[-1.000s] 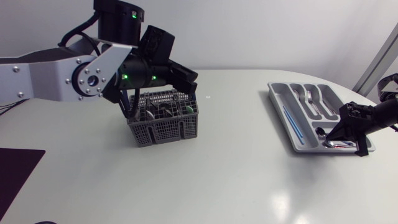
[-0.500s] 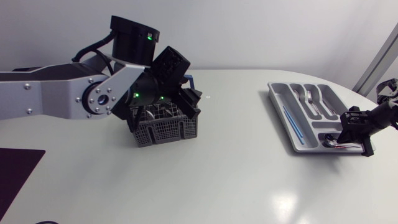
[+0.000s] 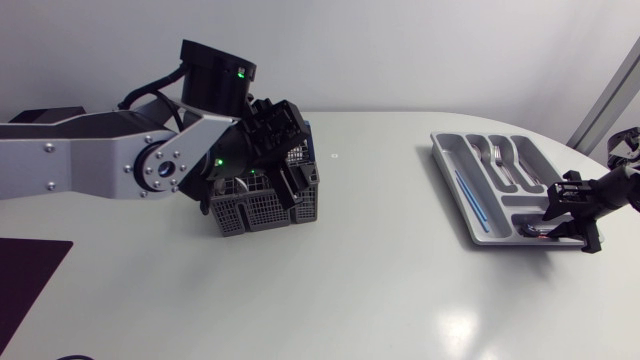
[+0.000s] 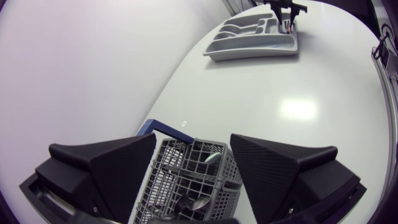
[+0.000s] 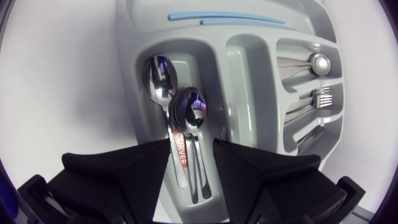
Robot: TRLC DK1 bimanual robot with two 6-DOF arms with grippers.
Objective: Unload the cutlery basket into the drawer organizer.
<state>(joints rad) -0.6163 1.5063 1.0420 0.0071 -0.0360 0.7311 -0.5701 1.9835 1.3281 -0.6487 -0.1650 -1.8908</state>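
Because cutlery sits in the basket (image 3: 265, 208) at nine o'clock, I hold my left gripper (image 4: 193, 155) spread open above it for a pick. My right gripper (image 5: 191, 152), fingers apart, hovers over spoons (image 5: 186, 112) lying in the organizer (image 3: 444, 162) at three o'clock.

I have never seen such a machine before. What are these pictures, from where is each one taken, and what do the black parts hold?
These are two robot arms at a white table. One picture looks down from above; each of the other two comes from a camera on one arm's wrist. The left claw hangs open over a grey cutlery basket. The right claw is open above a grey drawer organizer, where three spoons lie in a compartment. Neither claw holds anything.
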